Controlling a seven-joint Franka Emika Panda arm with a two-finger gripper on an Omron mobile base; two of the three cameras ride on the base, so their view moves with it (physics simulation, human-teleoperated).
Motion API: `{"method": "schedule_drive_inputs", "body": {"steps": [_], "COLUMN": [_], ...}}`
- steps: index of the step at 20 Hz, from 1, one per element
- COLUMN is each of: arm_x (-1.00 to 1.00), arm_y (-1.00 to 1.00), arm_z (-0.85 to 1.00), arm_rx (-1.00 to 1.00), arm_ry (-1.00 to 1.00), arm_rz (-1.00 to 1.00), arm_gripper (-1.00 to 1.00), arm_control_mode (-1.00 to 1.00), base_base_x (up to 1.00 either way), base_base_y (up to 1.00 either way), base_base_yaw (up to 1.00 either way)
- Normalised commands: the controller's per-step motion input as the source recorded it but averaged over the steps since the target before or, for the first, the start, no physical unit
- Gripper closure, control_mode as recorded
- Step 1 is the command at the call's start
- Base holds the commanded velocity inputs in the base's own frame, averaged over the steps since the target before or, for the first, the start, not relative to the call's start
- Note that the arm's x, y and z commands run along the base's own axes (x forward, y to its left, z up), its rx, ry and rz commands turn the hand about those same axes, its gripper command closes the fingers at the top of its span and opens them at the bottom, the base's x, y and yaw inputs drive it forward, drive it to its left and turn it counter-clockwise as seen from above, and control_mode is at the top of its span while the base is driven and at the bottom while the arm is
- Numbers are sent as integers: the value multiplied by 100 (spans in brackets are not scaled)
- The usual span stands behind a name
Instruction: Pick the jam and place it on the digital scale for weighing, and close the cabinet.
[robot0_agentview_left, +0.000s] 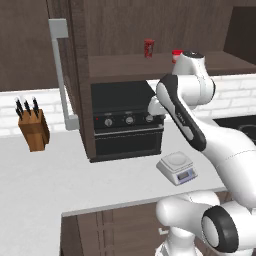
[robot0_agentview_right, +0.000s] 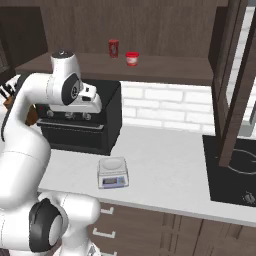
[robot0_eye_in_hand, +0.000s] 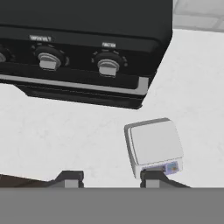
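The tool (robot0_eye_in_hand: 112, 177) hangs wide open and holds nothing – up in front of the black oven, to the left of the scale (robot0_eye_in_hand: 154, 146) on the white surface (robot0_eye_in_hand: 65, 140) – while the jam (robot0_agentview_right: 132, 58) sits up on the shelf (robot0_agentview_right: 165, 67) beside a red can (robot0_agentview_right: 114, 48).

I am looking into a home kitchen. A pale worktop (robot0_agentview_left: 60, 175) is running along a white brick wall (robot0_agentview_right: 170, 107), carrying a black oven (robot0_agentview_left: 127, 120) with knobs, a knife block (robot0_agentview_left: 34, 131) on the left and a digital scale (robot0_agentview_right: 113, 172) near the front. A black hob (robot0_agentview_right: 232, 172) is sitting far right, wood drawers (robot0_agentview_right: 150, 225) below, a dark cabinet (robot0_agentview_left: 75, 75) above.
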Motion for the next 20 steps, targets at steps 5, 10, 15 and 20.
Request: {"method": "schedule_drive_inputs", "body": {"steps": [5, 10, 15, 20], "arm_x": [-52, -59, -37, -7], "arm_y": [0, -3, -16, -36], "arm_z": [1, 27, 65, 69], "arm_rx": [0, 0, 1, 2], "arm_ry": [-4, -20, -18, -20], "arm_rz": [0, 0, 0, 0], "arm_gripper": [-100, -100, -100, -100], "arm_control_mode": [-100, -100, -100, -100], "base_base_x": [0, 0, 0, 0], "base_base_y": [0, 0, 0, 0], "base_base_yaw": [0, 0, 0, 0]}}
